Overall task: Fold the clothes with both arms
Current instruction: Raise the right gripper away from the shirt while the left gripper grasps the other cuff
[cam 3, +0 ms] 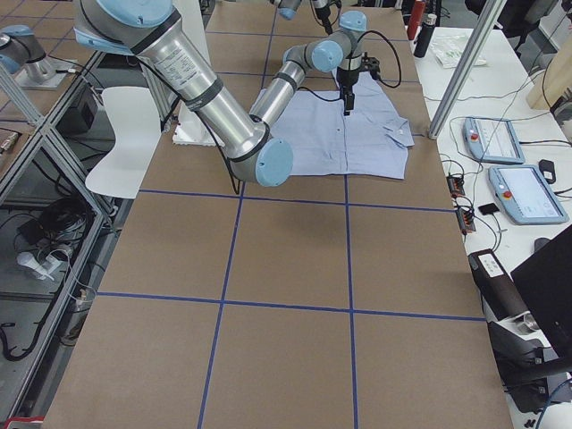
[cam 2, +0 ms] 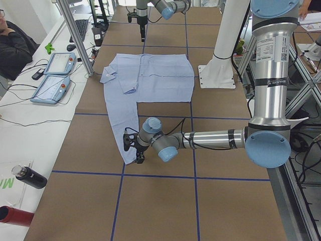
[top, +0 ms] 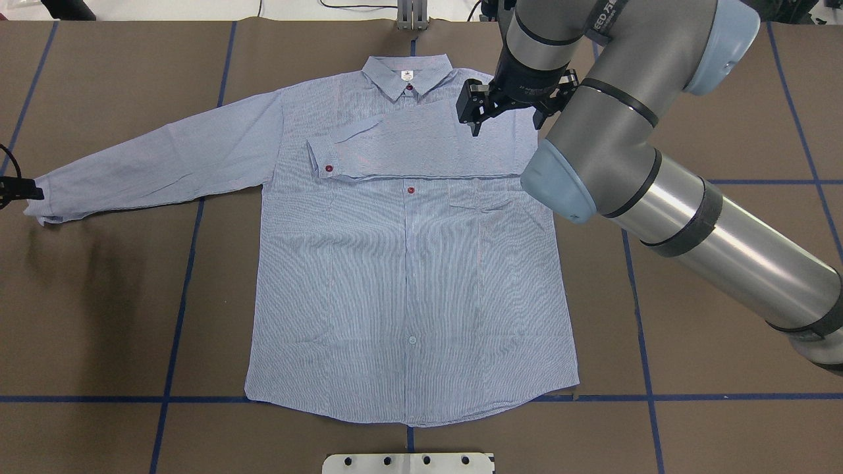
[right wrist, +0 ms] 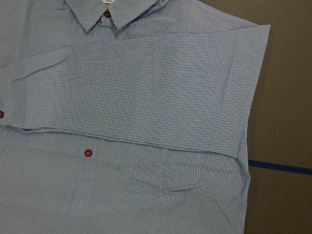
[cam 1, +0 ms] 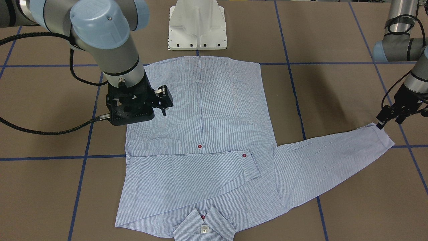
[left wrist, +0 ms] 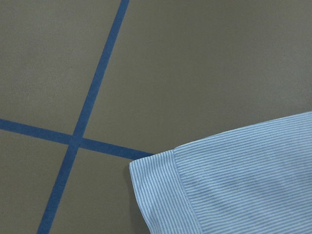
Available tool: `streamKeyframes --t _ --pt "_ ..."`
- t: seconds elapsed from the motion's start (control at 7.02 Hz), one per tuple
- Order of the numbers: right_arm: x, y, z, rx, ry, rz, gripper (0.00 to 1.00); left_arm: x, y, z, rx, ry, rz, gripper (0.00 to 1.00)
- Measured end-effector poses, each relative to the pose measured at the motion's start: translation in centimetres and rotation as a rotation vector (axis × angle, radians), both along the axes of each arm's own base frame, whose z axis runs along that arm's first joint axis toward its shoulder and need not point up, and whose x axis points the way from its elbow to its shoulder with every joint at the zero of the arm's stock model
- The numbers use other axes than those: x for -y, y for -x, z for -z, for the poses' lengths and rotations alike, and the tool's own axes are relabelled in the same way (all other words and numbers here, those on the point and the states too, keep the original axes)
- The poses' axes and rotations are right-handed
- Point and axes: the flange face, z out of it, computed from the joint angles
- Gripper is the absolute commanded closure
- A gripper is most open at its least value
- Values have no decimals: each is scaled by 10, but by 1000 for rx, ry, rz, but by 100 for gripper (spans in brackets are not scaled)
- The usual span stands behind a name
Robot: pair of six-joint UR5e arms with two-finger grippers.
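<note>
This is a robotics lab. The left arm [cam 2: 268, 75] and the right arm [cam 3: 192, 85], industrial grey with light blue joint caps, work beside a white pedestal [cam 1: 197, 25] on a broad brown counter [top: 85, 316] marked into squares with blue tape [top: 99, 398]. Aluminium frame posts [cam 2: 75, 37] stand along its edge. Two teach pendants [cam 2: 50, 89] and a keyboard [cam 2: 80, 27] lie on the white surface alongside, where a person [cam 2: 12, 47] sits. Loose cabling [cam 3: 49, 214] lies on the floor.

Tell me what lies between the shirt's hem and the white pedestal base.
Only bare brown table with a blue tape line separates hem from base, seen in the overhead view.
</note>
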Motion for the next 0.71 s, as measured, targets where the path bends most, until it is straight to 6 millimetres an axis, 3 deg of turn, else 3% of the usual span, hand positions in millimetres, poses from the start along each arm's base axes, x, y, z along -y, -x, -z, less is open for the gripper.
streamKeyframes --t 0.43,0.71 --pt "-1 0 0 1 -2 0 1 -3 -11 -8 9 10 -18 14" --pt "-2 0 0 0 -4 0 1 -4 -20 -10 12 15 -33 26"
